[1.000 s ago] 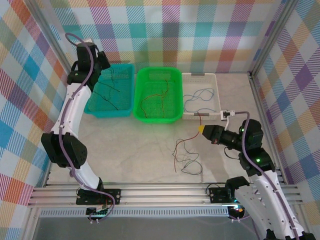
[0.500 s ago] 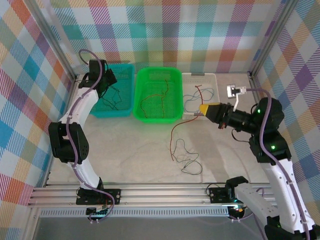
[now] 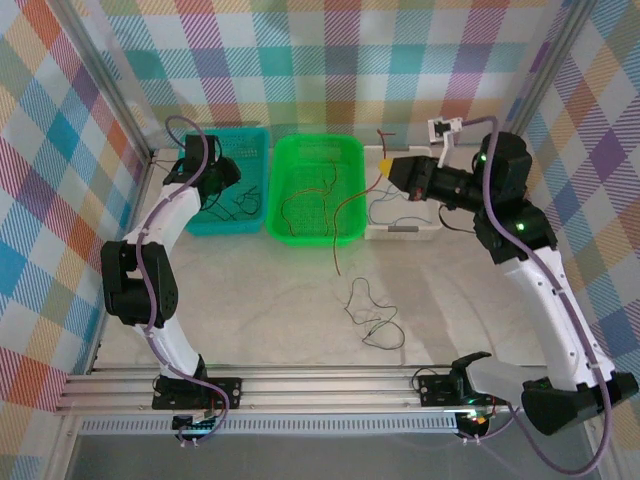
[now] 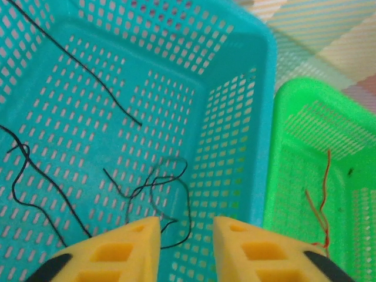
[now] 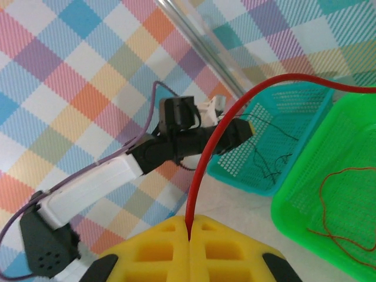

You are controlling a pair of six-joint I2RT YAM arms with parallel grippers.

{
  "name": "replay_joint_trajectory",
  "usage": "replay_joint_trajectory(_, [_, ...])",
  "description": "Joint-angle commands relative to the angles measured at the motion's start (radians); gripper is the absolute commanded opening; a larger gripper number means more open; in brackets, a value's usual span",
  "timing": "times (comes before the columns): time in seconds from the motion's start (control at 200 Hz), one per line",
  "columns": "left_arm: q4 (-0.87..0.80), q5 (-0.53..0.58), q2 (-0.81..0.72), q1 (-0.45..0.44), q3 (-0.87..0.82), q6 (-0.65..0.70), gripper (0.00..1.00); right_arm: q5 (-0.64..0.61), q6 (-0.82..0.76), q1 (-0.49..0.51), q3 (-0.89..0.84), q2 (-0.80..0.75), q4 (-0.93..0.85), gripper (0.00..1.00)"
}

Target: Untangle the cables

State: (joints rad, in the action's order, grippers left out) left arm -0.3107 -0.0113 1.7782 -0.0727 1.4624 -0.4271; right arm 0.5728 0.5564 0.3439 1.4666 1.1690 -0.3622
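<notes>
Nearest the bases, lying loose on the marble table (image 3: pixel 250 290): a small tangle of thin dark cables (image 3: pixel 372 318), untouched, well apart from both arms. A little further back, hanging in a long curve past the front of the green basket (image 3: pixel 320 140): a red cable (image 3: pixel 337 235), lower end dangling close over the table. Pinched at its upper part by the right gripper (image 3: pixel 384 164), raised over the white basket (image 3: pixel 375 234), jaws clamped tight on it. Plain to see from the right wrist, too: yellow fingers (image 5: pixel 153 241) pressed together, red cable (image 5: pixel 202 164) rising straight out of the seam. Down inside the white basket, a blue cable (image 3: pixel 392 207). Inside the green one, a reddish-orange cable (image 3: pixel 305 200), loosely curled on the mesh. Over at the far left, hovering above the teal basket (image 3: pixel 195 225): the left gripper (image 4: pixel 185 235), jaws parted a modest way, gripping nothing at all. Below it on the teal mesh, several black cables (image 4: pixel 155 185), scattered and loosely looped.
</notes>
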Motion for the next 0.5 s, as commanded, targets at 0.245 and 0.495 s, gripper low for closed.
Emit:
replay_joint_trajectory(0.245, [-0.039, -0.049, -0.268, 0.000, -0.062, -0.121, 0.69, -0.273, -0.164, 0.073, 0.192, 0.248, 0.026, 0.00])
replay_joint_trajectory(0.495, [-0.100, -0.025, -0.542, -0.048, -0.207, -0.164, 0.97, -0.406, -0.306, 0.125, 0.408, 0.541, -0.016, 0.00])
